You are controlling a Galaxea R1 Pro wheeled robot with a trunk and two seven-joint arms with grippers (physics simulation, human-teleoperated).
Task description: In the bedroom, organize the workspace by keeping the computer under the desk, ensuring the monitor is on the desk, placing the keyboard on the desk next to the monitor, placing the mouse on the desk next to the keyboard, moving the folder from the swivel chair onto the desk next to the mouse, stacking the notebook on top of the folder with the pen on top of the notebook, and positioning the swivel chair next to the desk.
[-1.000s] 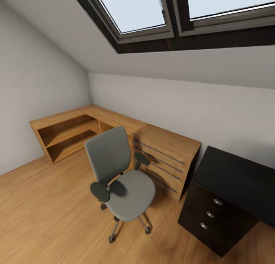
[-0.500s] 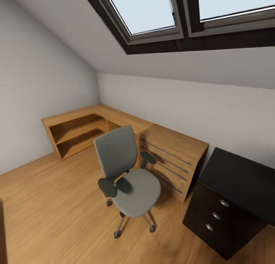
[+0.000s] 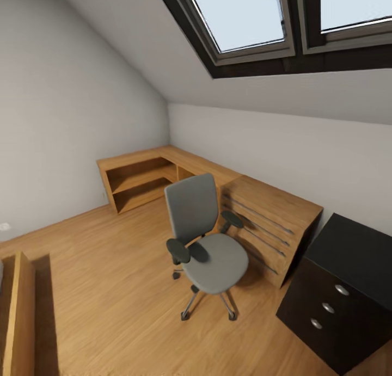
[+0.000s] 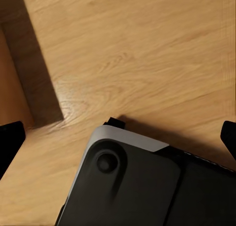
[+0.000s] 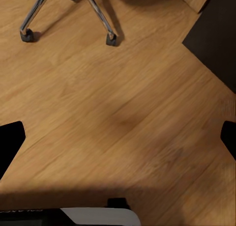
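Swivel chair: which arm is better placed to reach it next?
Probably the right. The swivel chair's chrome legs and casters show in the right wrist view, just ahead of the open right gripper; the left gripper faces bare floor.

Pale grey walls meet a sloped ceiling with dark-framed skylights at the frame's upper right, showing light blue sky. A light wood L-shaped cabinet with open shelves runs along the far corner. Warm wood plank floor fills the lower frame.

Grey cloth swivel chair with chrome legs; matt black desk; smooth, faintly glossy wood floor
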